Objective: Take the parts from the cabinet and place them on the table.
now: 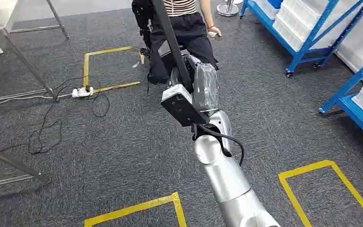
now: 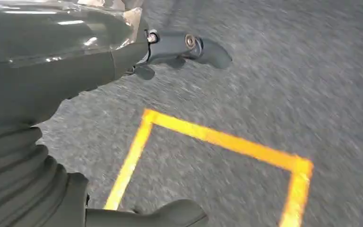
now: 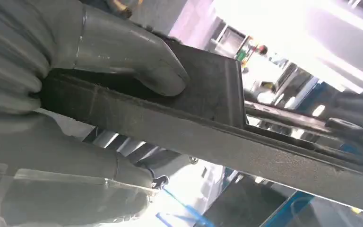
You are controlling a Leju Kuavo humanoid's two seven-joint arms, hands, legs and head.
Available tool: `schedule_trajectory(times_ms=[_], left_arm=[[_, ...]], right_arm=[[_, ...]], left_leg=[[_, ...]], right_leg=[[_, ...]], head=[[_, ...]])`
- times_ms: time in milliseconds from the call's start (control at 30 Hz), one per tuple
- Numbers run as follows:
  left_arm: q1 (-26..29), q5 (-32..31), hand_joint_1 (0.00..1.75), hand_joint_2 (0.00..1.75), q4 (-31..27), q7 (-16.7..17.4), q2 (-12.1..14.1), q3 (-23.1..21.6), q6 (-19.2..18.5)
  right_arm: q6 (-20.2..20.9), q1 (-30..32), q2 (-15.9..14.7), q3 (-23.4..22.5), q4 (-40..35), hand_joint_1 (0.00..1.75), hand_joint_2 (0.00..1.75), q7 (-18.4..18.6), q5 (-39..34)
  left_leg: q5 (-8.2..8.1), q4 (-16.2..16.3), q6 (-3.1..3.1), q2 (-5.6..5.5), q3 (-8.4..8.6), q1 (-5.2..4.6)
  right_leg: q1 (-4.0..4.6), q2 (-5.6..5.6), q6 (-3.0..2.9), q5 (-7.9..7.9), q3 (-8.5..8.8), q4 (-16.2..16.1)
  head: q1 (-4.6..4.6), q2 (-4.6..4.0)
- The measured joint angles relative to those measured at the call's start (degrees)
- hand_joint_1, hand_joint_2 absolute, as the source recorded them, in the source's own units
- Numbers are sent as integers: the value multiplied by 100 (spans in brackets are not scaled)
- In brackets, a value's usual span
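Note:
My right hand (image 1: 204, 85), wrapped in clear plastic, is raised in front of me and grips a long black flat part (image 1: 170, 33) that sticks up and away over the carpet. Up close, the right hand (image 3: 99, 47) has its thumb pressed on the broad face of the black part (image 3: 208, 127), with the other fingers under it. My left hand (image 2: 75, 61) hangs over the grey carpet with its fingers (image 2: 189, 47) spread and nothing in it.
A person (image 1: 184, 28) in black trousers stands just beyond the part. Blue racks (image 1: 307, 42) with white bins line the right side. Metal table legs (image 1: 23, 61) and a power strip (image 1: 82, 91) with cables lie left. Yellow tape squares (image 1: 312, 170) mark the carpet.

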Motion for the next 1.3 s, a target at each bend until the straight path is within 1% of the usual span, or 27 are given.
schedule_trajectory(times_ms=[67,100,133,200,233,267,400,433,467,500,567,600,667,700,733,767,800,900,933,1000,1033,1100,1133,1167,1233,1267,1300], left_arm=[[-1,-39,0,175,0,92,-20,-28,133],[5,-39,0,175,0,121,-31,-33,166],[10,-46,0,175,2,136,-33,-44,194],[10,-57,0,175,0,147,-37,-61,205],[10,-102,0,175,0,186,-46,-61,216],[12,-149,0,175,-2,243,-52,-61,223],[87,-387,0,175,-74,433,-94,-59,247],[95,-389,0,175,-81,402,-96,-59,245],[92,-361,0,175,-81,333,-103,-57,242],[82,-325,0,175,-81,271,-107,-57,209],[70,-275,0,175,-81,138,-111,-57,115],[73,-264,0,175,-81,103,-116,-57,89],[82,-236,0,175,-81,77,-111,-55,72],[83,-229,0,175,-81,68,-107,-52,65],[78,-225,0,175,-81,46,-103,-52,59],[67,-225,0,175,-81,22,-103,-52,57],[42,-225,0,175,-81,16,-101,-52,52],[41,-253,0,175,-81,35,-101,-53,124],[40,-280,0,175,-81,64,-101,-55,164],[33,-308,0,175,-76,101,-125,-52,225],[28,-330,0,175,-77,114,-127,-52,227],[38,-445,0,175,-83,253,-144,-52,231],[58,-541,0,175,-107,313,-161,-44,234],[80,-639,0,175,-147,317,-197,-9,238],[77,-833,0,175,-199,267,-293,127,245],[70,-900,0,175,-208,230,-326,195,245],[67,-964,0,175,-214,217,-339,252,245]], right_arm=[[75,116,-13,-59,-2,175,175,-29,35],[88,188,-13,-77,-2,175,175,-40,39],[110,243,-9,-94,-2,175,175,-44,42],[129,272,7,-107,-7,175,175,-53,46],[147,271,24,-110,-24,175,175,-63,61],[180,272,41,-112,-33,175,175,-77,74],[271,353,94,-127,-59,175,175,-116,109],[289,364,96,-134,-90,175,175,-120,122],[306,379,94,-138,-133,175,175,-129,142],[311,391,89,-145,-166,175,175,-134,147],[315,435,81,-177,-212,175,175,-134,166],[315,474,81,-188,-227,175,175,-134,179],[315,523,83,-206,-251,175,175,-127,184],[315,529,83,-217,-271,175,175,-127,194],[315,528,85,-223,-293,175,175,-125,199],[315,528,85,-232,-330,175,175,-125,199],[315,528,74,-249,-365,175,175,-125,199],[357,583,90,-274,-420,175,175,-123,205],[374,598,96,-276,-468,175,175,-123,212],[392,611,72,-278,-522,175,175,-145,219],[398,628,61,-280,-533,175,175,-149,219],[442,721,35,-284,-540,175,175,-175,201],[451,765,28,-287,-544,175,175,-193,197],[451,787,28,-287,-549,175,175,-204,192],[451,785,37,-287,-597,175,175,-223,184],[451,779,41,-287,-627,175,175,-228,179],[453,772,41,-284,-634,175,175,-238,173]], left_leg=[[4,1,19,-176,-7,-10],[6,1,21,-258,-7,-14],[8,4,22,-353,-7,-15],[19,12,7,-534,-4,-14],[24,18,-2,-605,-5,-13],[31,29,-24,-660,-29,-20],[90,11,-170,-876,-92,-9],[41,63,-173,-709,-118,0],[-101,230,-191,-373,-195,-50],[-315,572,-218,-211,-350,-40],[-739,1506,-254,-96,-788,-8],[-816,1802,-269,-78,-923,2],[-611,1553,-271,-49,-764,10],[-393,1079,-258,-10,-486,9],[-181,493,-232,121,-133,2],[-149,122,-202,394,92,-27],[-151,76,-162,377,100,-74],[-133,69,-82,189,55,-112],[-79,-19,-18,99,124,-66],[-32,-56,46,15,127,-40],[-25,-56,56,-59,119,-40],[-19,-52,62,-225,98,-41],[-16,-49,58,-305,96,-41],[-12,-46,52,-388,96,-39],[-1,-25,27,-567,98,-36],[-4,-5,5,-636,79,-32],[-8,18,-43,-695,48,-56]], right_leg=[[2,98,-30,-350,-478,986],[1,105,-6,-392,-619,1237],[-1,106,27,-323,-621,1173],[-16,147,116,104,-229,267],[-38,298,139,323,24,-278],[-73,609,134,432,173,-643],[-10,401,6,517,210,-658],[-72,329,-57,558,219,-710],[-61,268,-69,554,223,-714],[-45,193,-138,556,223,-713],[-9,26,-154,546,214,-711],[2,-57,-154,546,208,-711],[10,-196,-158,540,206,-709],[12,-256,-156,538,207,-709],[16,-317,-154,536,211,-709],[38,-350,-135,524,219,-708],[96,-402,-106,508,202,-696],[72,-554,-60,512,233,-721],[101,-592,-12,472,234,-707],[33,-97,-17,231,39,-266],[13,25,-33,47,-169,172],[-8,91,-22,-209,-578,997],[-18,92,14,-194,-633,1088],[-37,95,64,-86,-556,906],[-106,196,191,359,-58,-126],[-149,446,218,502,167,-614],[-118,517,170,491,167,-635]], head=[[2,0],[6,0],[0,0],[6,0],[7,0],[13,0],[9,0],[-9,0],[-22,0],[-39,0],[-33,0],[-42,0],[-40,0],[-37,0],[-39,0],[-44,0],[-27,0],[-6,0],[-11,0],[2,0],[22,0],[17,0],[22,0],[22,0],[17,0],[26,0],[22,0]])
